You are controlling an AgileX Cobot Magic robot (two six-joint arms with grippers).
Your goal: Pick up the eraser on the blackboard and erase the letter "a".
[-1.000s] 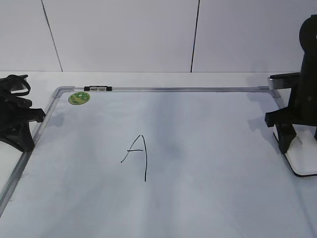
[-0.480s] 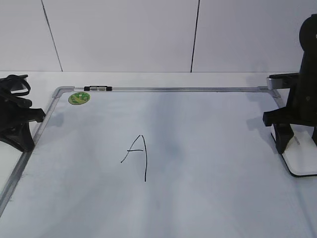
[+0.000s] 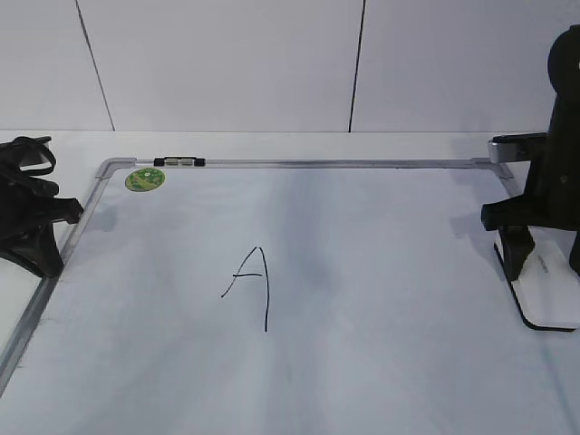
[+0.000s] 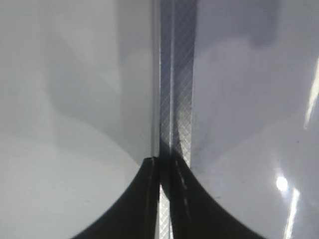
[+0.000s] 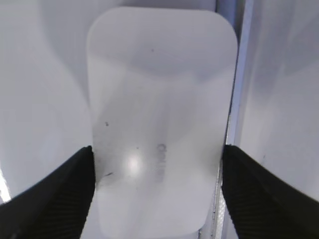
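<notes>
The white eraser [image 3: 549,292] lies at the right edge of the blackboard [image 3: 390,272], close to its grey frame. My right gripper [image 3: 545,260] stands over the eraser with one black finger against each long side, wide open. In the right wrist view the eraser [image 5: 159,94] fills the space between the fingers of the right gripper [image 5: 158,191], with grey lettering on top. My left gripper [image 3: 47,263] is shut and empty over the board's left frame, which shows in the left wrist view [image 4: 177,99]. No lowercase "a" shows in these frames.
A tall angular capital "A" [image 3: 254,285] is drawn in black near the board's middle. A round green sticker [image 3: 145,178] and a small black-and-white clip [image 3: 179,162] sit at the far left corner. A white panelled wall [image 3: 272,63] stands behind the table.
My right gripper has come down a little and its fingers have opened wider around the eraser, which has shifted slightly. The left arm has not moved.
</notes>
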